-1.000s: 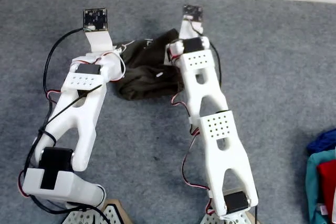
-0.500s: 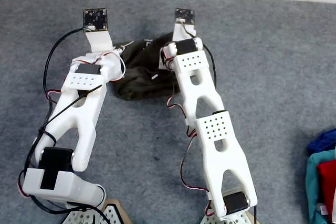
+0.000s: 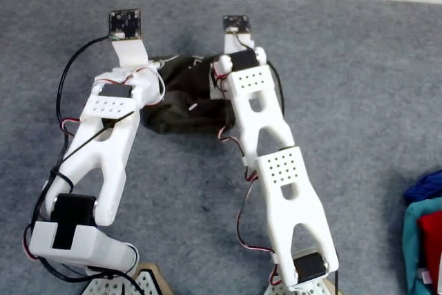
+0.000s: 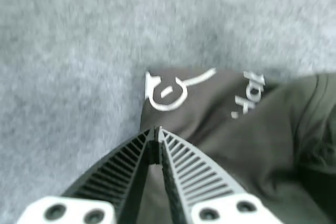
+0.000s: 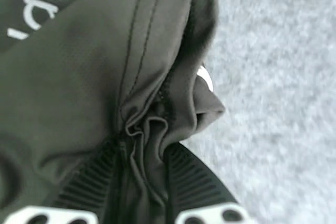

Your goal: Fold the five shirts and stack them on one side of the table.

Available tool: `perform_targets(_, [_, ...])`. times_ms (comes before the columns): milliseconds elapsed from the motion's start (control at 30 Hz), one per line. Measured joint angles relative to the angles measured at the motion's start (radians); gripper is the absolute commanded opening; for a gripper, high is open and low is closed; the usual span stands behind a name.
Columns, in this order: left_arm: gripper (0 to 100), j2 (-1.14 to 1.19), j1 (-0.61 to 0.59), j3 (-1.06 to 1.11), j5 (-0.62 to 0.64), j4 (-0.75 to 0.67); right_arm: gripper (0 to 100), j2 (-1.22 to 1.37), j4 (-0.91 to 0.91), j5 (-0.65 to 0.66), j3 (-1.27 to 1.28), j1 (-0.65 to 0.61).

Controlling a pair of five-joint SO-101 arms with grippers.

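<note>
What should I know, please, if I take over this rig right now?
Left gripper: shut on nothing, above the dark shirt at its edge by the print.
Right gripper: shut on a bunched fold of the same shirt.
The dark shirt lies crumpled mid-table, far side.
Coloured shirts lie at the right edge; I cannot tell whether they are folded.
Left to do: fold the dark shirt and stack it.

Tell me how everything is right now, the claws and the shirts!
dark shirt: crumpled on the table, pinched at one spot.
left gripper: shut on nothing, above the dark shirt's edge.
right gripper: shut on a bunched fold of the dark shirt.
coloured shirts: piled at the table's edge; folded or not, can't tell.
</note>
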Motion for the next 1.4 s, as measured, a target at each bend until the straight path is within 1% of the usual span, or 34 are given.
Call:
perform_targets(133, [1,0.057,-0.002,0.0,0.0,-0.069,0.7,-0.003,0.089,0.0,-0.127,0.051])
perform_targets(433, [1,0.075,0.0,0.0,0.0,-0.112,0.7,-0.129,0.104,0.0,-0.138,0.226])
perform_targets(567, [1,0.075,0.0,0.0,-0.008,-0.12,0.7,-0.198,0.106,0.006,-0.138,0.324])
perform_targets(700, [1,0.075,0.0,0.0,-0.069,-0.12,0.7,-0.275,0.106,0.014,-0.138,0.436])
perform_targets(867, [1,0.075,0.0,0.0,-0.077,-0.12,0.7,-0.345,0.106,0.069,-0.138,0.58])
perform_targets(1133, [1,0.075,0.0,0.0,-0.077,-0.12,0.7,-0.439,0.106,0.074,-0.138,0.848])
perform_targets(1400, [1,0.075,0.0,0.0,-0.077,-0.12,0.6,-0.549,0.107,0.166,-0.127,1.008])
